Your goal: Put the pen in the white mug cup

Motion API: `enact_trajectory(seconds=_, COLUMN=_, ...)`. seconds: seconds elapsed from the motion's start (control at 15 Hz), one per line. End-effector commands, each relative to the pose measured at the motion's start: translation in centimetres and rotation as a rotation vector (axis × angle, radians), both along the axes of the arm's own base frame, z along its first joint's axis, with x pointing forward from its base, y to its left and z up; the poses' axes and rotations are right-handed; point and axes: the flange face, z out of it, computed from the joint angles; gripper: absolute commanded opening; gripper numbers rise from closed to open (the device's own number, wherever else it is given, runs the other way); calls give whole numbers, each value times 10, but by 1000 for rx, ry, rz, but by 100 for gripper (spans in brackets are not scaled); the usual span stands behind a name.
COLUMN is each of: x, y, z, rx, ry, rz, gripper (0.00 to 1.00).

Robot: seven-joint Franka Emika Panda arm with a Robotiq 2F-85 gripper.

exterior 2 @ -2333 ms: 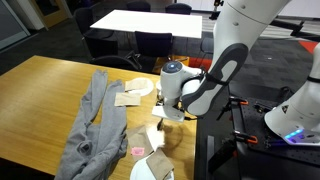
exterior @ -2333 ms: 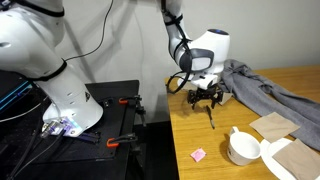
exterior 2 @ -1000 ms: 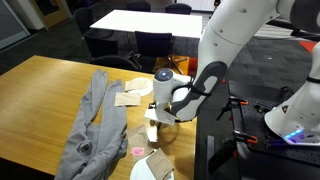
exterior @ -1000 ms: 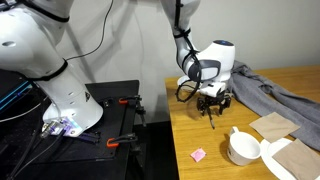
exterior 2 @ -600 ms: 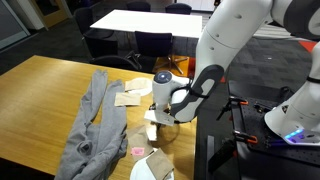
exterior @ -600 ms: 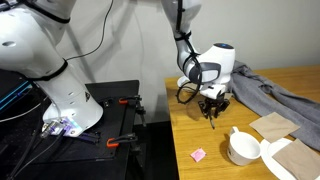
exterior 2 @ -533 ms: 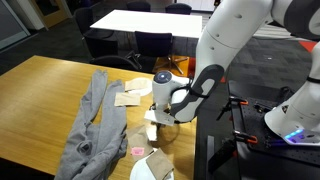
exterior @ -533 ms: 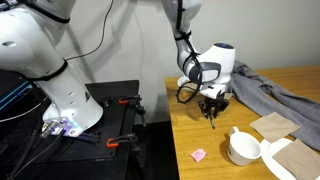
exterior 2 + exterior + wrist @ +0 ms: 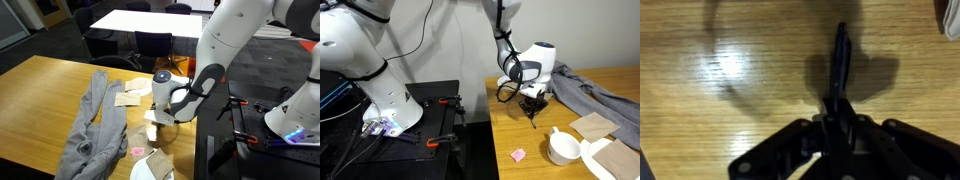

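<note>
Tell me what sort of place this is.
Probably an office or lab meeting room: a white conference table with dark chairs around it, a wooden desk, and a large white robot base bolted beside it.

Vs 2.3 s back: gripper (image 9: 532,104) came down twd the table (image 9: 515,135) and slid a bit nearer the white mug cup (image 9: 563,148). Most of that travel was done by 1.0 s back; after that only a slight further drop. Fingers looked wider apart at 2.3 s; they ended up pinched onto the pen (image 9: 839,65) per wrist view. In an exterior view the arm (image 9: 190,92) sank lower and its upper link swung further into frame. Can't tell if the pen itself shifted.
</note>
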Motion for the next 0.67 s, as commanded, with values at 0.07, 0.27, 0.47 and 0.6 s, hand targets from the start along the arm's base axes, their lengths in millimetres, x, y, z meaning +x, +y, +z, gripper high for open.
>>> enact_trajectory(seconds=0.07, x=0, y=-4, z=43, rx=9, ry=4, rz=43, gripper=3)
enact_trajectory(seconds=0.27, x=5, y=-6, z=75, rx=16, ry=20, rz=122, gripper=3)
enact_trajectory(seconds=0.47, x=13, y=-9, z=108, rx=9, ry=49, rz=206, gripper=3)
enact_trajectory(seconds=0.6, x=19, y=-12, z=129, rx=-8, ry=73, rz=260, gripper=3)
